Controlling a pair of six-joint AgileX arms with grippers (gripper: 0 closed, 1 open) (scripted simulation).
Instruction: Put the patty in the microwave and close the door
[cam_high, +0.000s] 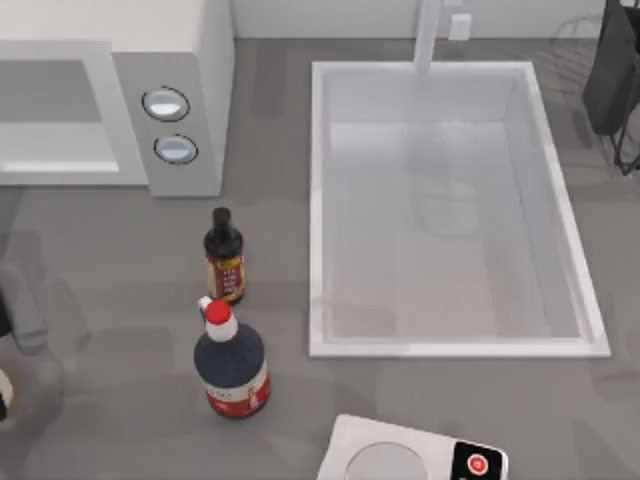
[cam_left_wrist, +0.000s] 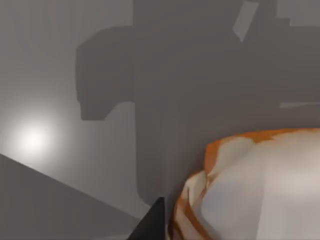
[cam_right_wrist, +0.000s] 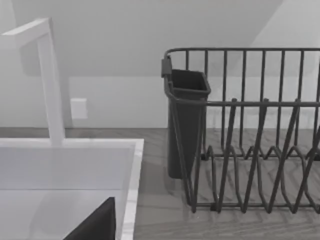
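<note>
microwave (cam_high: 170, 110) at 10 o'clock, door (cam_high: 55, 120) apparently open; possibly patty (cam_left_wrist: 260, 185) by left wrist; fingers' state: cannot tell.

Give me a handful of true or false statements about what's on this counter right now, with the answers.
1. Two dark bottles stand between the microwave and the scale. True: the small bottle is nearer the microwave, the red-capped bottle nearer the scale.
2. The sink holds a pile of dishes. False: its basin is bare.
3. The microwave has three knobs. False: it has two, one above the other.
4. A faucet rises at the sink's far edge. True.
5. The dish rack sits on the left side of the table. False: it is at the far right, beyond the sink.
</note>
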